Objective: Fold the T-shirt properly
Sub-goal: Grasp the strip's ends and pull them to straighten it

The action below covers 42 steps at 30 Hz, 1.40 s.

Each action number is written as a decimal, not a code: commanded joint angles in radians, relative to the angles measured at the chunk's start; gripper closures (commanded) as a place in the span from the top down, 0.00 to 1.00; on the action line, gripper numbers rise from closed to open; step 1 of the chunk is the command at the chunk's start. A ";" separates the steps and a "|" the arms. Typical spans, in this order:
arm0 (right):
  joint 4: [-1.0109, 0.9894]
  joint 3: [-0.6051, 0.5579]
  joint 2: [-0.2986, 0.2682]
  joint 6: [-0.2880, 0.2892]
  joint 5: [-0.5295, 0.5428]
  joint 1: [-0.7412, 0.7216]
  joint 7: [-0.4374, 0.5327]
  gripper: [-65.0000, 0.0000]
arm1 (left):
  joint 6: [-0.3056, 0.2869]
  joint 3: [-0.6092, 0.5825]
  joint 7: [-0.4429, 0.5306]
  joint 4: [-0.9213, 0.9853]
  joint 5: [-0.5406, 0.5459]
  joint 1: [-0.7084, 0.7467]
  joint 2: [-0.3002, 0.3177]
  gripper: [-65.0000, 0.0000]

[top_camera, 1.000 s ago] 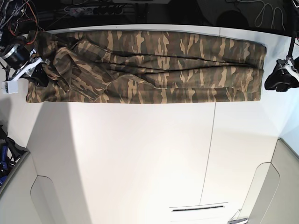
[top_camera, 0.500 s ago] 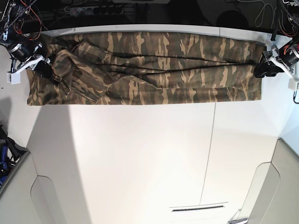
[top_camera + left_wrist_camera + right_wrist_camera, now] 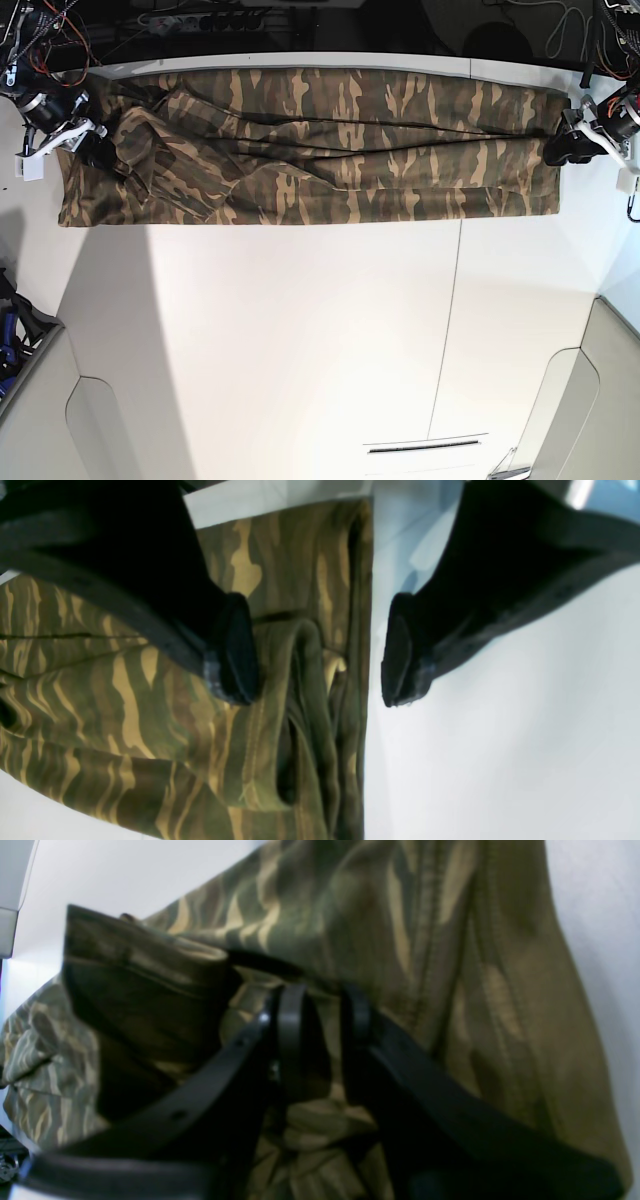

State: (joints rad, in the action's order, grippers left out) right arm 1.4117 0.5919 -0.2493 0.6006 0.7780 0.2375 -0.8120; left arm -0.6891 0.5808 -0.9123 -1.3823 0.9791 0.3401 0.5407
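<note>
The camouflage T-shirt (image 3: 320,140) lies folded into a long strip across the far side of the white table (image 3: 300,340). Its collar and label do not show. My right gripper (image 3: 95,150) is at the strip's left end; in the right wrist view the gripper (image 3: 322,1040) is slightly open over a bunched fold of the T-shirt (image 3: 400,940). My left gripper (image 3: 560,148) is at the strip's right end. In the left wrist view the gripper (image 3: 315,655) is open and straddles the hem of the T-shirt (image 3: 125,690), with one fingertip (image 3: 232,650) over the cloth and the other over bare table.
Cables and a power strip (image 3: 200,20) run along the dark back edge. A seam (image 3: 455,300) crosses the table and a narrow slot (image 3: 425,446) sits near the front. Grey panels (image 3: 40,410) stand at both front corners.
My left gripper moved down and a little left to the shirt's right end, then held still. My right gripper shifted slightly down at the left end and opened a little.
</note>
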 commanded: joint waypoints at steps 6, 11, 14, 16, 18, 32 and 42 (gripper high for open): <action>0.009 0.004 -0.014 -0.002 0.058 -0.004 -0.034 0.21 | -0.009 -0.017 0.011 -0.010 0.001 0.008 0.024 0.65; 0.010 0.005 -0.014 -0.001 0.092 -0.014 -0.083 0.21 | -0.009 -0.122 0.011 -0.010 0.003 0.018 0.024 0.65; 0.011 0.005 -0.014 -0.001 0.106 -0.013 -0.091 0.21 | -0.009 -0.173 0.014 -0.010 0.003 0.018 0.024 0.65; 0.011 0.005 -0.014 -0.001 0.113 -0.013 -0.104 0.21 | -0.009 -0.190 0.014 -0.010 0.004 0.018 0.024 0.65; 0.011 0.005 -0.014 -0.001 0.124 -0.013 -0.110 0.21 | -0.009 -0.196 0.015 -0.010 0.009 0.017 0.024 0.64; 0.095 0.005 -0.014 0.006 0.150 -0.013 -0.117 0.21 | -0.009 -0.182 0.046 -0.040 0.086 0.006 0.024 0.00; 0.280 0.045 -0.014 0.006 0.150 -0.013 -0.132 0.21 | -0.009 0.001 0.048 -0.176 0.032 -0.069 0.026 0.00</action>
State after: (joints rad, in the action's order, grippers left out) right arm 1.6733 0.6292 -0.2493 0.6022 0.9085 0.2321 -0.9596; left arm -0.6888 0.5724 -0.8867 -1.5425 0.9901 0.2802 0.5457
